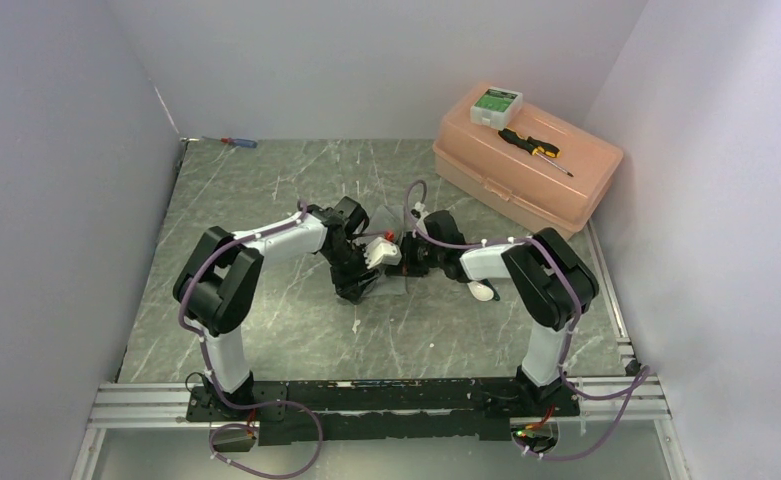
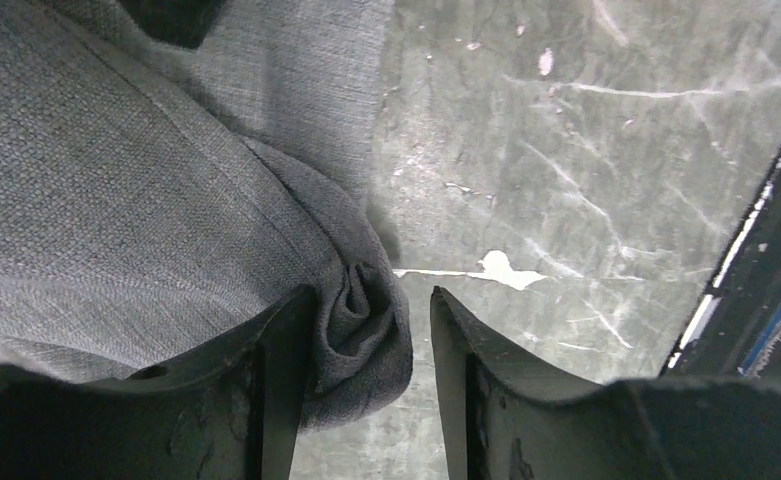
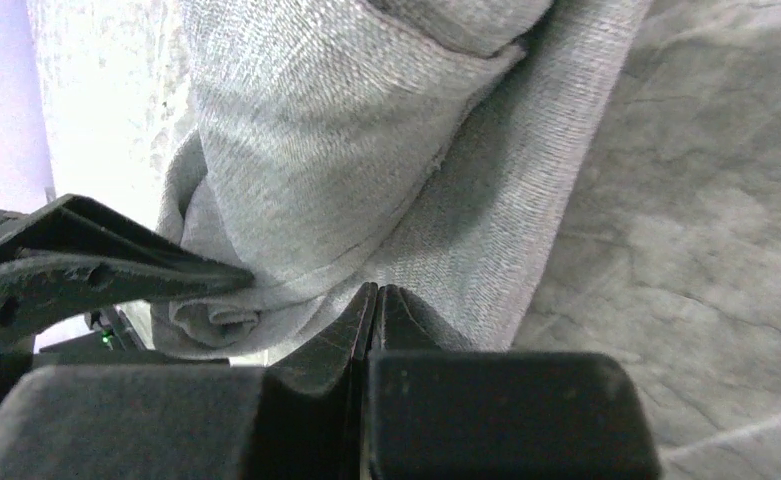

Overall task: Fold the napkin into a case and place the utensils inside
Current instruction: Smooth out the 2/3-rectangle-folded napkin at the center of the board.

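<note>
The grey napkin (image 1: 390, 220) lies bunched at mid-table beneath both wrists, mostly hidden in the top view. My left gripper (image 2: 373, 292) is open. A rolled corner of the napkin (image 2: 361, 320) sits between its fingers, leaning on the left finger (image 2: 286, 350), with a gap to the right one. My right gripper (image 3: 376, 288) is shut, and the napkin (image 3: 366, 150) lies behind its empty fingertips. The left gripper's dark finger (image 3: 116, 265) shows just beside it. Of the utensils, a white spoon (image 1: 482, 291) peeks out by the right forearm.
A peach plastic box (image 1: 566, 185) stands at the back right. On its lid lie a small white-and-green box (image 1: 495, 104) and a black-and-yellow screwdriver (image 1: 534, 148). A red-and-blue screwdriver (image 1: 238, 142) lies at the far left back corner. Walls close in on three sides.
</note>
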Controlling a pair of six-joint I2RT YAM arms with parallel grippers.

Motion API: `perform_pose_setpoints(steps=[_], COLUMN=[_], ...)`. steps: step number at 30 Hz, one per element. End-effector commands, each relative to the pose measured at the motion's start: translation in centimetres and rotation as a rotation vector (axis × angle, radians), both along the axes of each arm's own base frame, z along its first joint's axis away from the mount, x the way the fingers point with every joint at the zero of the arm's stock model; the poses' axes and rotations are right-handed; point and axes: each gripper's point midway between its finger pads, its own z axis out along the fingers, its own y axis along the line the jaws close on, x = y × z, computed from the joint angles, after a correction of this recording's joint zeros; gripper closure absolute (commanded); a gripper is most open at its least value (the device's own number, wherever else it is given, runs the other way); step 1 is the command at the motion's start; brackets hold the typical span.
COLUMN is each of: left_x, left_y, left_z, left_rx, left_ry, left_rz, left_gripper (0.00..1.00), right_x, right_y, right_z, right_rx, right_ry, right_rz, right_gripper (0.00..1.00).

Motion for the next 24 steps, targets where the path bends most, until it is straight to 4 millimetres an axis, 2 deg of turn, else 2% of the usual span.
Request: perform_pose_setpoints(steps=[1, 5, 7, 12, 18, 22, 24], left_x=[1.7, 2.7, 2.8, 2.6, 1.5, 1.0, 1.1], left_y=[0.3, 0.4, 0.4, -0.5, -1.1, -1.4, -1.5], left_z=[-0.7, -0.1, 0.2, 2.6, 4.7, 6.0, 6.7], left_rx=[0.025, 0.020, 0.019, -0.032, -0.080, -0.104, -0.112], left_ry=[-0.072, -0.091, -0.094, -0.079, -0.028, 0.003, 0.005], left_rz=[0.032, 0.070, 0.081, 0.093, 0.086, 0.093, 0.099], left_gripper=[0.46, 0.38, 0.33, 0.11, 0.06, 0.06, 0.07], right_x=[2.2, 3.9, 5.3, 9.3, 12.7, 13.7, 14.2], right_y=[-0.7, -1.0, -1.0, -0.2, 0.8, 1.4, 1.9], right_z=[4.0, 5.7, 5.8, 5.2, 3.7, 1.8, 1.6], right_rx=[0.010, 0.009, 0.001, -0.012, -0.052, -0.053, -0.033], right_ry=[-0.105, -0.144, -0.155, -0.174, -0.180, -0.157, -0.156], right_rz=[0.002, 0.007, -0.003, -0.007, 0.013, 0.025, 0.029], right_gripper=[1.00, 1.00, 1.00, 1.00, 1.00, 1.00, 1.00])
